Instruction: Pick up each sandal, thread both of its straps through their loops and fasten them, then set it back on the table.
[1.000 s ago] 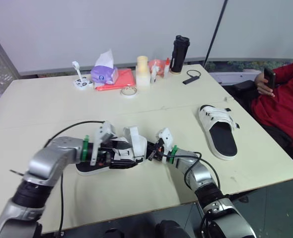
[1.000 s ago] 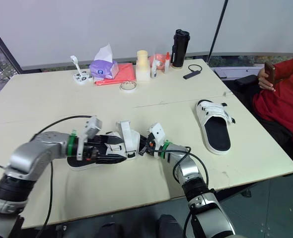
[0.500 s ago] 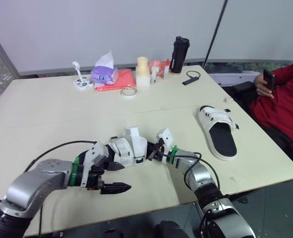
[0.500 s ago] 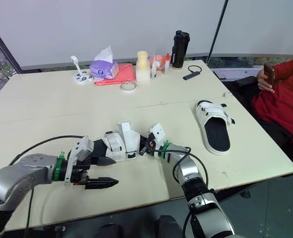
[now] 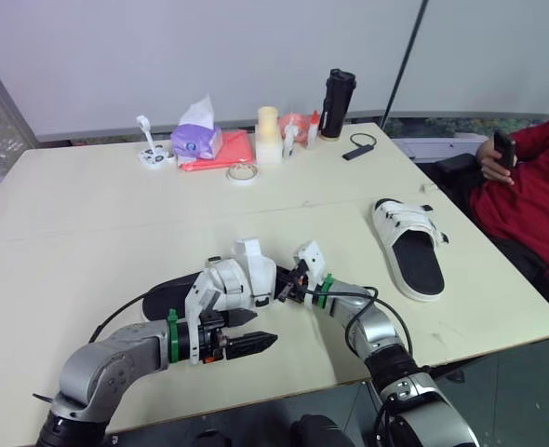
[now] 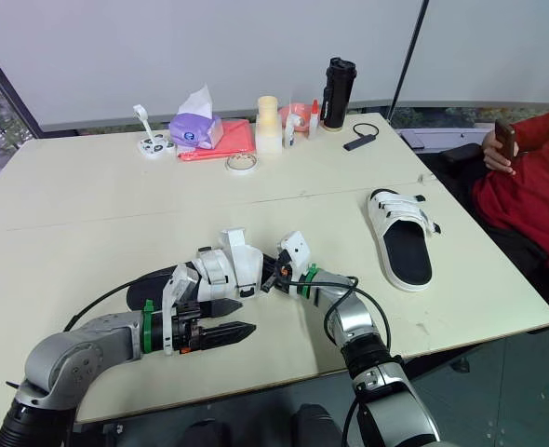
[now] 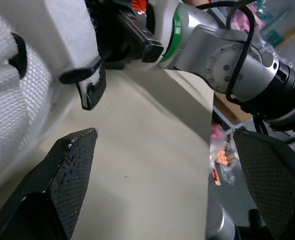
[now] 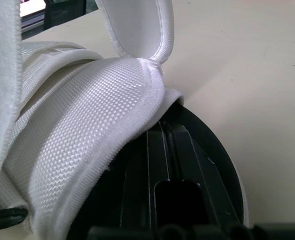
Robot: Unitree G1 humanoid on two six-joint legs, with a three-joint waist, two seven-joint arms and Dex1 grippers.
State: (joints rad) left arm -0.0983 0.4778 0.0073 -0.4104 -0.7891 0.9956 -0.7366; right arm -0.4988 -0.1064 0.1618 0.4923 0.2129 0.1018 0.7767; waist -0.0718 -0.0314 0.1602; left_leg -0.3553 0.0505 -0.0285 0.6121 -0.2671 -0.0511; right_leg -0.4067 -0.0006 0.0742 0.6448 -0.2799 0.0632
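A white-strapped sandal with a black sole lies on the table's near middle, one strap standing up loose. My right gripper is shut on the sandal's right end; in the right wrist view its finger lies under the white mesh upper. My left gripper hovers open just in front of the sandal, with nothing between its fingers. A second white sandal rests flat at the table's right side, its straps lying across it.
Along the table's far edge stand a tissue box, red cloth, tape roll, cream cup, small bottles and a black flask. A person in red sits at the right, holding a phone.
My left gripper drew back from the sandal toward the near edge, then shifted right to just in front of it. The right gripper kept its hold.
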